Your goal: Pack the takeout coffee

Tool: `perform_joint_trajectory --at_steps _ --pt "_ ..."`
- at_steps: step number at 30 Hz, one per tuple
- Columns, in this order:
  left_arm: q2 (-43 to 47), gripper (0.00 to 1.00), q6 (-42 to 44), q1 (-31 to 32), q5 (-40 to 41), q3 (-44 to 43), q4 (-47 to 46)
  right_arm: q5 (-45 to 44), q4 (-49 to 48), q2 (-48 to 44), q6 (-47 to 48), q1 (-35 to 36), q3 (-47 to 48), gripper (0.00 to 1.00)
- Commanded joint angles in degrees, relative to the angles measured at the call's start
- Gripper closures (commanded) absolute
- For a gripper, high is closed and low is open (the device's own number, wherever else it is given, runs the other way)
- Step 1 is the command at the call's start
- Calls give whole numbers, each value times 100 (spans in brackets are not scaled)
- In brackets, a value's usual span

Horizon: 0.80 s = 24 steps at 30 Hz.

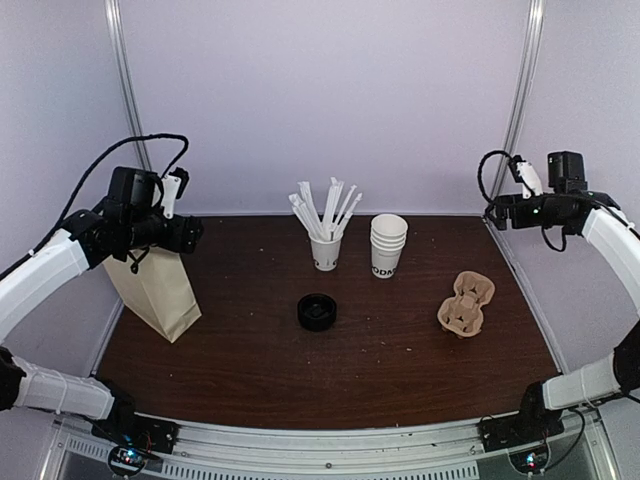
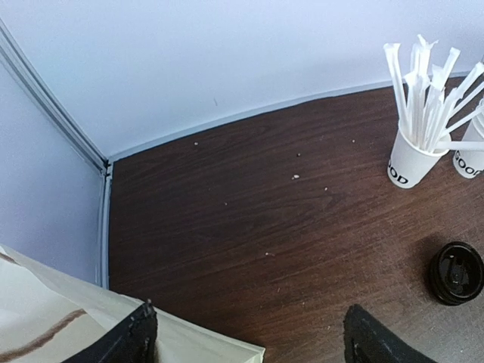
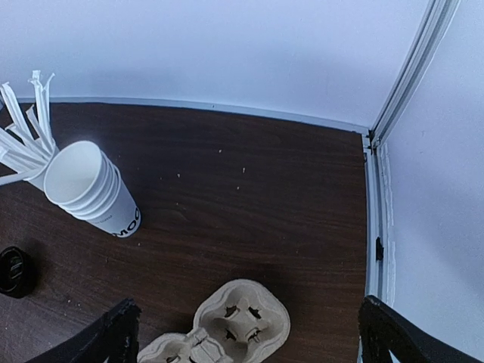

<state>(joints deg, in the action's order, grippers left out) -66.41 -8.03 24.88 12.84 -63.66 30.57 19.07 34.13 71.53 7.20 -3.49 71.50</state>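
Observation:
No lidded cup shows in any view; the takeout coffee as one piece is out of view. A round black lid (image 1: pixel 317 312) lies alone on the dark table, also in the left wrist view (image 2: pixel 456 272) and the right wrist view (image 3: pixel 13 272). My left gripper (image 1: pixel 190 233) is raised at the far left above a cream paper bag (image 1: pixel 155 290); it is open and empty (image 2: pixel 249 344), one finger over the bag's top edge (image 2: pixel 45 325). My right gripper (image 1: pixel 497 212) is raised at the far right, open and empty (image 3: pixel 249 340), above a pulp cup carrier (image 1: pixel 467 303).
A stack of lidless white cups (image 1: pixel 388 245) stands at the back centre, seen from the right wrist too (image 3: pixel 91 193). A white cup full of straws (image 1: pixel 325 250) stands left of it (image 2: pixel 412 159). The carrier (image 3: pixel 242 321) lies right of centre. White walls close the back and sides.

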Motion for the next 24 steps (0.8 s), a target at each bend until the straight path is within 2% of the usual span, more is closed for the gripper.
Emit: perform_joint_trajectory --at_steps 1,6,11,17,19,23,24 --pt "170 18 360 148 -557 299 -750 -100 -367 -309 98 110 -491 0" --pt "141 23 1109 640 -156 -94 -1023 471 -257 -273 490 188 -680 0" --pt "41 25 1750 1135 -51 -626 -1220 1013 58 -42 878 391 -401 0" --pt "-360 26 1908 1676 -695 -1340 -1000 920 271 227 1444 882 68 1" --pt "-593 26 1873 1841 -1086 -1455 -919 846 434 424 1728 1113 330 6" --pt "-1079 31 1639 2140 -1485 -1374 -935 685 749 985 2288 1626 906 29" --pt "-1221 36 1468 2180 -1531 -1351 -922 643 840 1194 2384 1736 1099 35"
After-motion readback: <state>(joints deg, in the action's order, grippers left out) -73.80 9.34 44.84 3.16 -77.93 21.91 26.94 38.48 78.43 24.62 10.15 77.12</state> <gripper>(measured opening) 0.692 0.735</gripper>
